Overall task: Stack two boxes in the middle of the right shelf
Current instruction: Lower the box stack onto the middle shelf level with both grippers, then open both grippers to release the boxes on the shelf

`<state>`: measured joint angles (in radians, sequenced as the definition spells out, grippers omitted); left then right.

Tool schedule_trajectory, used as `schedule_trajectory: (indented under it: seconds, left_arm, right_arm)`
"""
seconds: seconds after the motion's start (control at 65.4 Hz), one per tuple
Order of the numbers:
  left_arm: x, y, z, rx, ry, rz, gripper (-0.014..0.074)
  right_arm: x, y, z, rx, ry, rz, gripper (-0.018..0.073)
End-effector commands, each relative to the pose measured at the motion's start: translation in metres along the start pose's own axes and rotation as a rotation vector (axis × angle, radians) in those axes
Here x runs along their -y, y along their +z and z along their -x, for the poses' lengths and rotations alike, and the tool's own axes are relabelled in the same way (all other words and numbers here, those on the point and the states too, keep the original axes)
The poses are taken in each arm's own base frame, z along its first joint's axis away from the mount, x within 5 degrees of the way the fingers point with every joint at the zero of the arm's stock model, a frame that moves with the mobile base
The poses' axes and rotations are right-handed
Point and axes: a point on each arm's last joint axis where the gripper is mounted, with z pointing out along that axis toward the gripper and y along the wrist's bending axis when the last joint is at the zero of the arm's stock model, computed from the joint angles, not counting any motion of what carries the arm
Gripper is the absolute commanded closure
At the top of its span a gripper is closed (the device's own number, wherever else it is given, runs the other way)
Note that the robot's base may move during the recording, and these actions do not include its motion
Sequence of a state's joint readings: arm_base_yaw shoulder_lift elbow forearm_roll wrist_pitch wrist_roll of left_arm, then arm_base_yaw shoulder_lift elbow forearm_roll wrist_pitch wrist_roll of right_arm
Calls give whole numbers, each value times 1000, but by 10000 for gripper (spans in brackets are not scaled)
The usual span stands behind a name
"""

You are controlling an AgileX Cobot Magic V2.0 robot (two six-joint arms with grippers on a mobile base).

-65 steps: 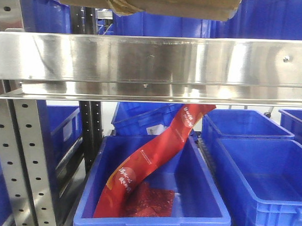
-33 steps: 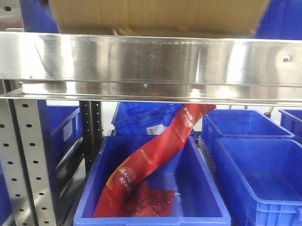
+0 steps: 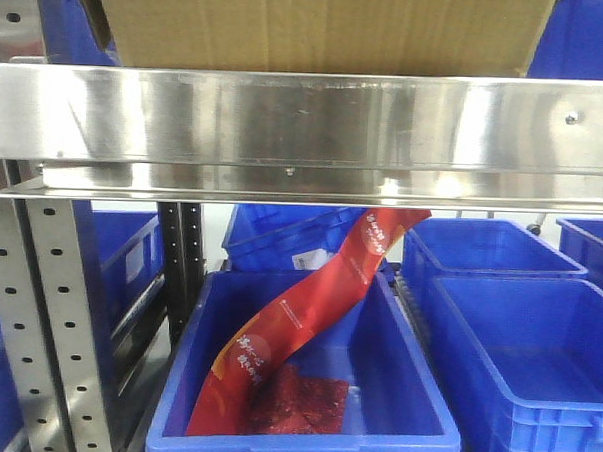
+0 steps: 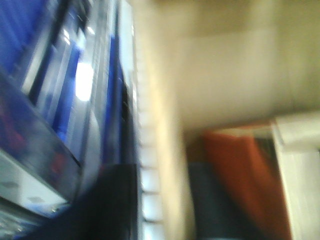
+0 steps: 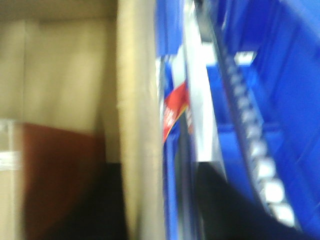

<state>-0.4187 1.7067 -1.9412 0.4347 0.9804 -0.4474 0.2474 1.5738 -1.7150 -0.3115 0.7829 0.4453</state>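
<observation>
Front view: a brown cardboard box (image 3: 320, 29) fills the top of frame, its lower edge just behind and above the shelf (image 3: 306, 121), whose broad shiny steel front rim runs the full width. Can't tell if the box bottom rests on the shelf deck or hangs just over it; the rim hides that line. Only one box is clear here.

Below the shelf, a blue bin (image 3: 302, 441) holds a long red packet (image 3: 297, 321) leaning diagonally, w/ more blue bins to the right. A grey perforated upright (image 3: 47, 315) stands at left.

My left wrist view is badly blurred: pale cardboard (image 4: 225, 75) close up. Right wrist view is blurred too: cardboard edge (image 5: 137, 125) beside blue bins. My grippers' fingers aren't distinguishable in either, so can't tell their state.
</observation>
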Motion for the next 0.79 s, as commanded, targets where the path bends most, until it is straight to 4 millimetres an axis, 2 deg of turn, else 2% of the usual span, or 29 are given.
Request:
schedule_trajectory:
  seconds: [0.0,0.138,0.29,0.382,0.489,0.52,0.673,0.78]
  left_arm:
    - [-3,-6,7,54,-14,-3,254]
    - [-4,-14,17,102,-46,-16,241]
    - [-9,-30,24,103,-78,-17,292]
    - [-11,-32,23,78,-83,-3,421]
    - [-11,-30,19,33,-84,8,703]
    - [-10,-29,18,20,-85,4,705]
    - [-3,-35,13,-22,-2,-79,706]
    - [6,-46,6,-6,59,-152,706]
  right_arm:
    - [2,-2,6,43,-13,-5,224]
    - [2,-4,6,42,-11,-7,241]
    - [6,-18,10,24,0,-27,317]
    - [8,-25,9,10,-23,-37,460]
    - [8,-24,7,-10,-81,-41,679]
    - [8,-22,5,-22,-103,-35,729]
    - [-8,-17,-13,-126,-270,157,722]
    - [-14,-16,-23,-95,-206,251,722]
